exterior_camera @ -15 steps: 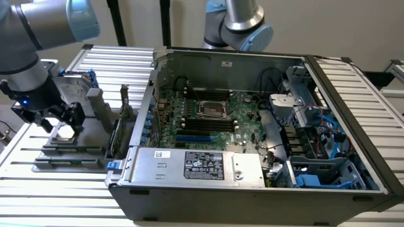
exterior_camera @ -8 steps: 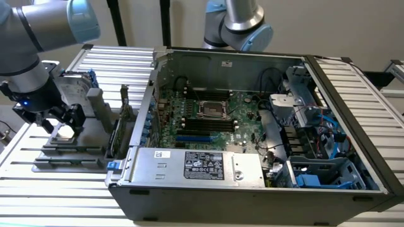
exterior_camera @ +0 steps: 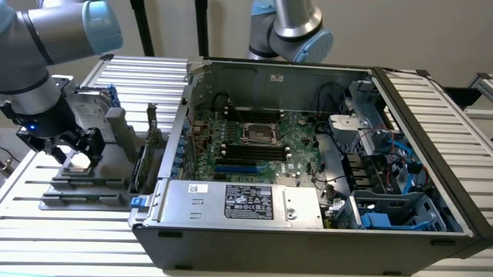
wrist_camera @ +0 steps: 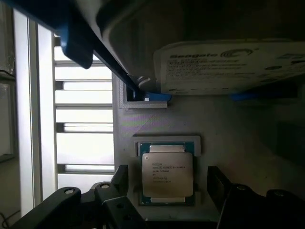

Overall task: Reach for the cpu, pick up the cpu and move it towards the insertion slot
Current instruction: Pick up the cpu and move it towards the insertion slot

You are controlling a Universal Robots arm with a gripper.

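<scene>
I'm hovering the gripper (exterior_camera: 74,151) low at the exterior view's left, jaws wide open and gripping nothing. Its fingers (wrist_camera: 121,178) are flanking the cpu (wrist_camera: 167,174), which is lying flat in its grey holder (exterior_camera: 85,186). The hard drive (wrist_camera: 228,64) is crowding one ungripped edge. The insertion slot (exterior_camera: 258,133) is sitting well apart to the right, inside the open case (exterior_camera: 308,231).

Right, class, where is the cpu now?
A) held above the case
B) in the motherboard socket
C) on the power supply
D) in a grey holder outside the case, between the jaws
D: the cpu lies flat in the grey holder beside the computer case, with the gripper over it, jaws apart on either side.
</scene>
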